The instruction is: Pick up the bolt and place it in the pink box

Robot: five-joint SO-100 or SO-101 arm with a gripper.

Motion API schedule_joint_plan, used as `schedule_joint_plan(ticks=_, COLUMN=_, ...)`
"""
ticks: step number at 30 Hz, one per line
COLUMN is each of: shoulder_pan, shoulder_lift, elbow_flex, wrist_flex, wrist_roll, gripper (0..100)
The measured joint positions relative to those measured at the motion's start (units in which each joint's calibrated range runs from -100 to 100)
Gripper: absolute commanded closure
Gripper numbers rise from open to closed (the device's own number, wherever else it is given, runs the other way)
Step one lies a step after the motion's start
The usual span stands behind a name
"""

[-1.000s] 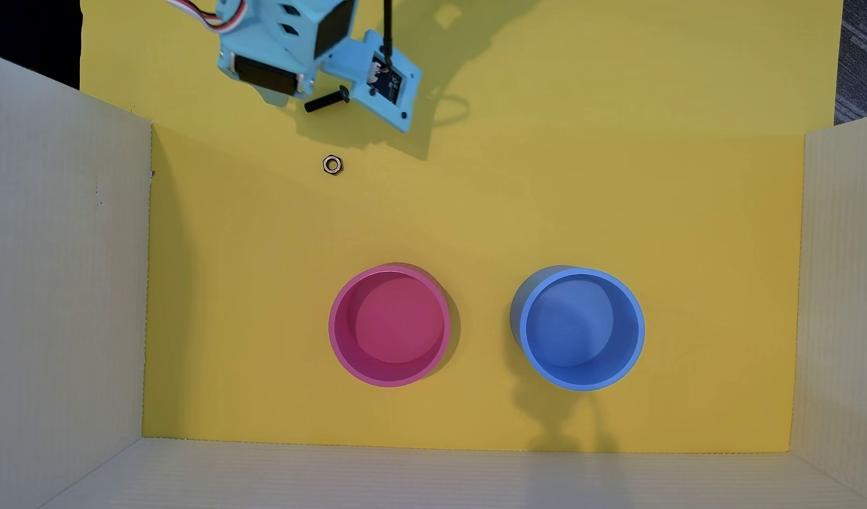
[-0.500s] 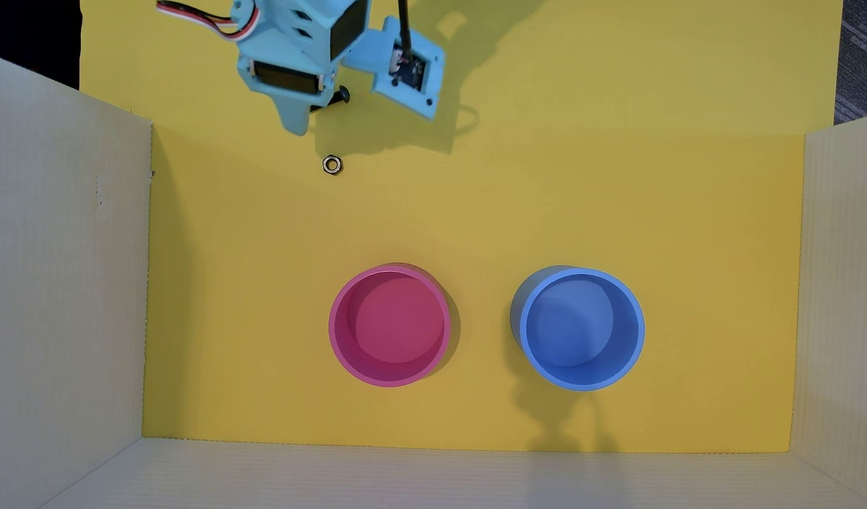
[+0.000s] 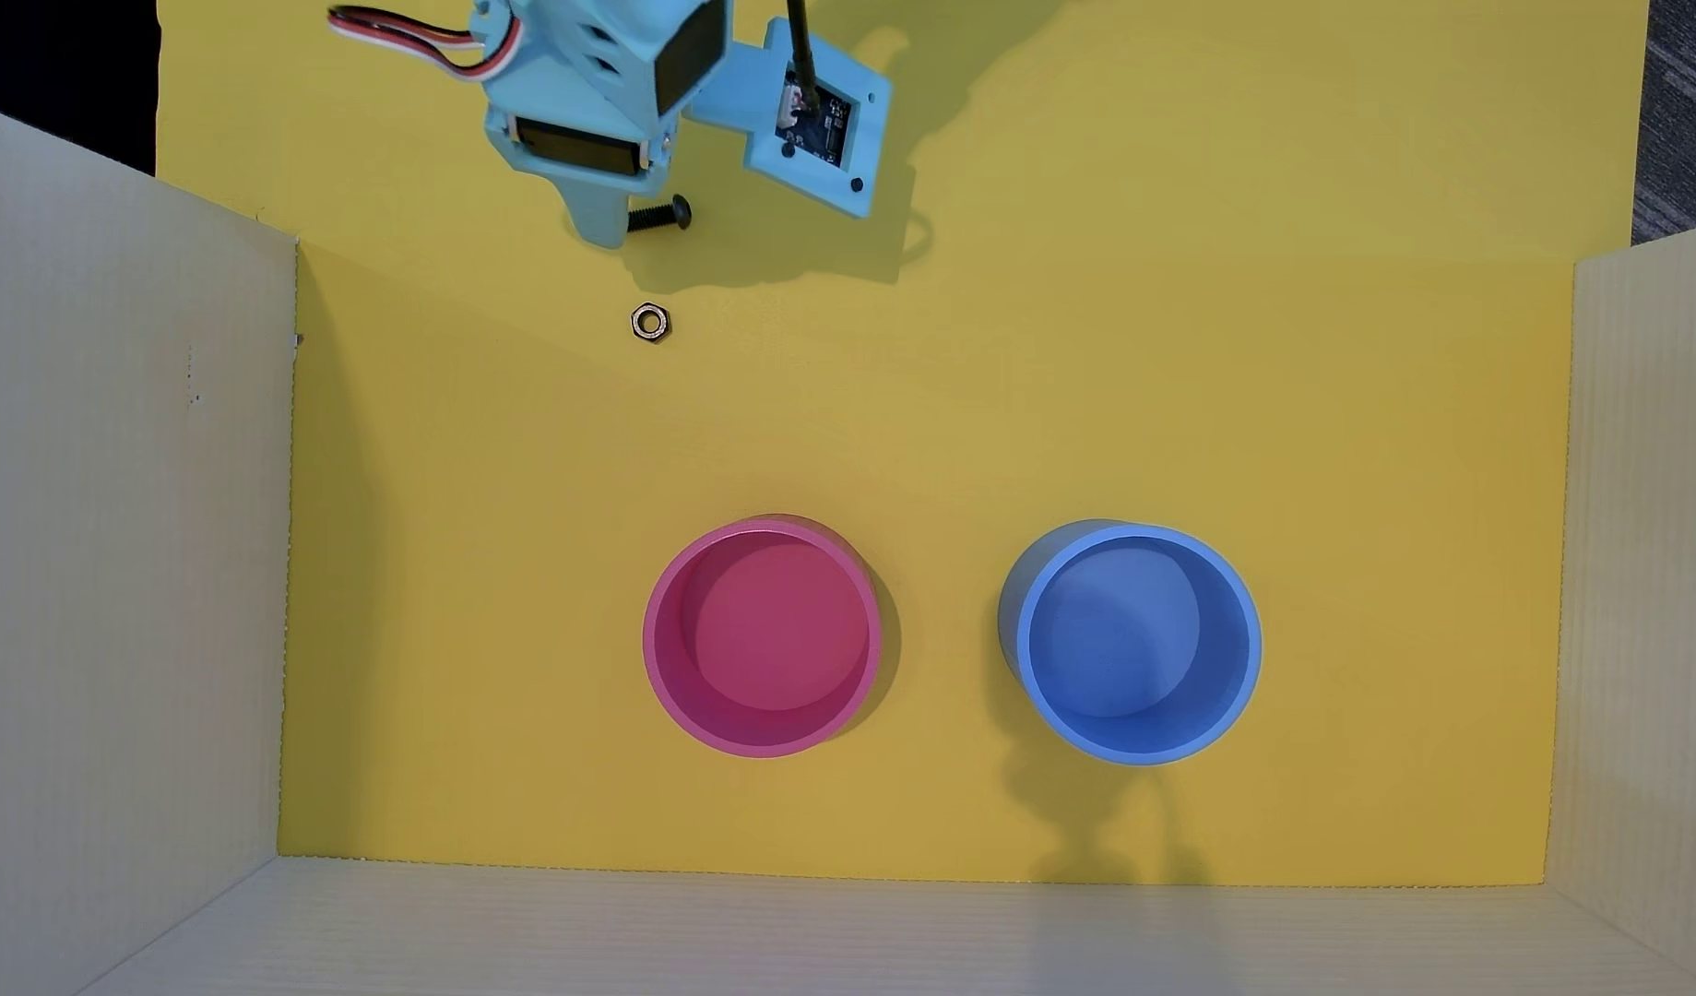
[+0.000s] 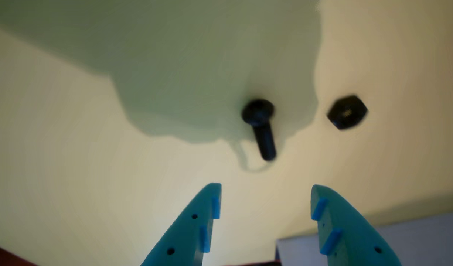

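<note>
The bolt (image 3: 660, 215), a small black screw, lies on the yellow floor at the top of the overhead view. Its head points right and its shaft end touches or slips under a teal finger. My gripper (image 3: 623, 230) hovers over it. In the wrist view the bolt (image 4: 261, 129) lies just ahead of the gripper (image 4: 265, 188), in line with the gap. The fingers stand open with nothing between them. The pink box (image 3: 762, 749) stands empty far below in the overhead view.
A silvery hex nut (image 3: 650, 323) lies just below the bolt and shows dark in the wrist view (image 4: 346, 112). A blue round container (image 3: 1141, 755) stands right of the pink box. Pale cardboard walls (image 3: 125, 575) enclose the yellow floor on the left, right and bottom.
The arm swung right over the bolt. The bolt shifted slightly down and right and turned closer to horizontal. The nut and both containers stayed put.
</note>
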Motion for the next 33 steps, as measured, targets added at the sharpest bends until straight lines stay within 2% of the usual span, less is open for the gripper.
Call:
schedule_joint_plan(ticks=6, shoulder_pan=-2.8, shoulder_lift=0.0, elbow_flex=4.1, wrist_flex=-5.5, wrist_roll=-0.3, gripper=83)
schedule_joint_plan(ticks=18, shoulder_pan=-3.0, shoulder_lift=0.0, elbow_flex=4.8, wrist_flex=-8.2, wrist_roll=-1.6, gripper=83)
schedule_joint_plan(ticks=26, shoulder_pan=-3.1, shoulder_lift=0.0, elbow_flex=9.1, wrist_flex=-15.6, wrist_roll=-3.5, gripper=83)
schedule_joint_plan(ticks=33, shoulder_pan=-3.1, shoulder_lift=0.0, elbow_flex=9.1, wrist_flex=-16.3, wrist_roll=-4.7, gripper=83)
